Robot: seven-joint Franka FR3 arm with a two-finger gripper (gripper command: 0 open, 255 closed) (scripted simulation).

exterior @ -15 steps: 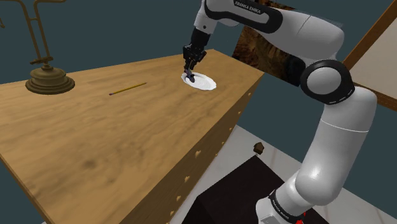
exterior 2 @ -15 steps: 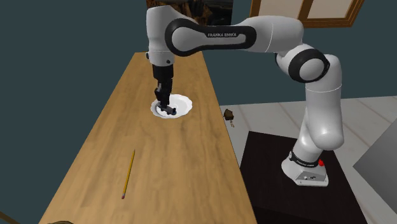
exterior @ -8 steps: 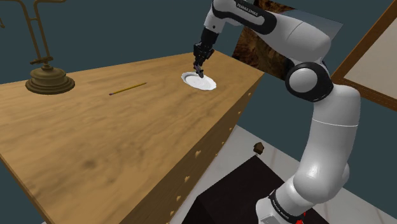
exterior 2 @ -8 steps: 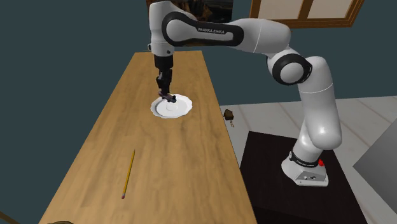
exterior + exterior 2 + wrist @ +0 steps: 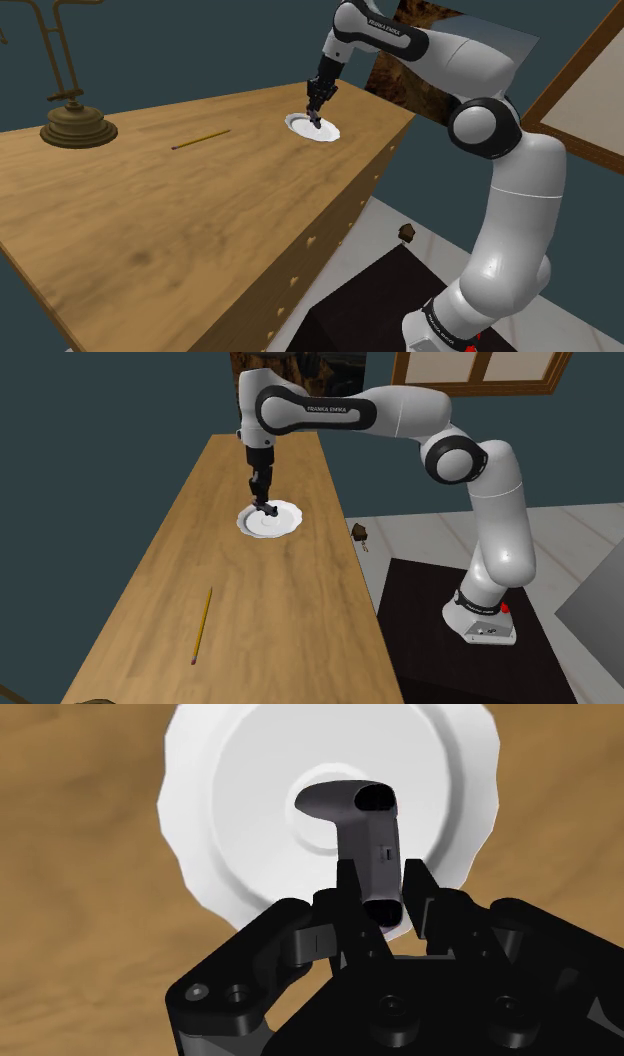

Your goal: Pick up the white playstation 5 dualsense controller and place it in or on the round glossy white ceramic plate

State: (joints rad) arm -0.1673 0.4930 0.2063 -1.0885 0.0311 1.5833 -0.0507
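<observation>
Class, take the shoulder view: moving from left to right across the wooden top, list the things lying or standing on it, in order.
Brass stand → yellow pencil → white plate. The hand, shut on the dark controller, overlaps the plate, so it is left out.

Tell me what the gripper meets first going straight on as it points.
The white plate, near its middle; the dark controller clasped in the jaws would likely touch before the gripper itself. The gap is unclear.
</observation>
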